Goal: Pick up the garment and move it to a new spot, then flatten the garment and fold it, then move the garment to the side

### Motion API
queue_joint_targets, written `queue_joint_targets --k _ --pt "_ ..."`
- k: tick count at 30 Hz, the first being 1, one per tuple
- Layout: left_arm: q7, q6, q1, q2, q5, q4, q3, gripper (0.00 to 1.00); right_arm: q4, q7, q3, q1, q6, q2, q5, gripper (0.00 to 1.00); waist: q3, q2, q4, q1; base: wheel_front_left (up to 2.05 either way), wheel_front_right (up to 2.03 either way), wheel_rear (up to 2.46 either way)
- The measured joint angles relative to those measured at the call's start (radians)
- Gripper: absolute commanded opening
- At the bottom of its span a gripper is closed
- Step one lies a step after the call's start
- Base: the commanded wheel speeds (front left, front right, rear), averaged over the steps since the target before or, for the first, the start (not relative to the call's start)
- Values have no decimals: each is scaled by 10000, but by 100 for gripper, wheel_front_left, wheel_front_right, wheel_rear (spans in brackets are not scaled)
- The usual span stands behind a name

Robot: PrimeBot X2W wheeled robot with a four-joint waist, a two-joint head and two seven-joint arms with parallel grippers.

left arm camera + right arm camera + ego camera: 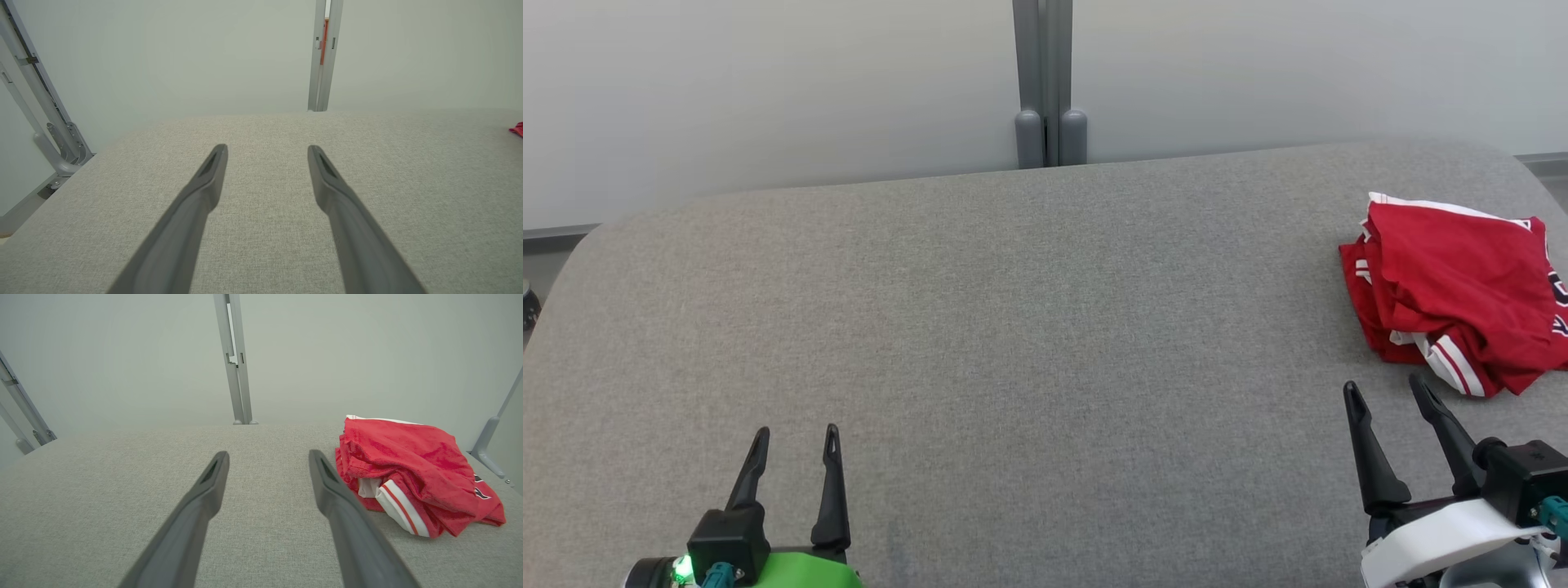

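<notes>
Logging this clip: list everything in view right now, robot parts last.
garment: one, red with white trim, untidily folded at the table's right end
table: one, grey fabric top, under the garment
wall panels: two, pale, behind the table
post: one, grey, between the panels
side struts: several, grey metal, off the table's ends
left gripper: one, dark fingers, open, lower left
right gripper: one, dark fingers, open, near the garment, not touching

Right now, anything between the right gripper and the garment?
Nothing visible. The right gripper, jaws open, sits just short of the folded red garment, with bare grey surface between them.
</notes>
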Motion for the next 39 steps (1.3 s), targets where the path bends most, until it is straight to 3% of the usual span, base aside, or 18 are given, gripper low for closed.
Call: queue_joint_targets --k 17,18,23,39 --pt "-6 23 -29 121 -59 73 -73 100 56 -176 6 38 0 52 2 100 11 0 13 0 0 0 0" --pt "-6 19 -21 117 -65 100 -77 0 81 -176 0 41 2 56 0 0 13 0 14 0 0 0 0" --pt "67 -19 81 -13 -251 447 -146 0 462 -173 59 130 2 169 180 0 14 0 14 0 0 0 0" --pt "807 -493 -38 -255 -3051 568 514 0 1227 2 54 -336 2 159 3290 0 28 0 9 0 0 0 0"
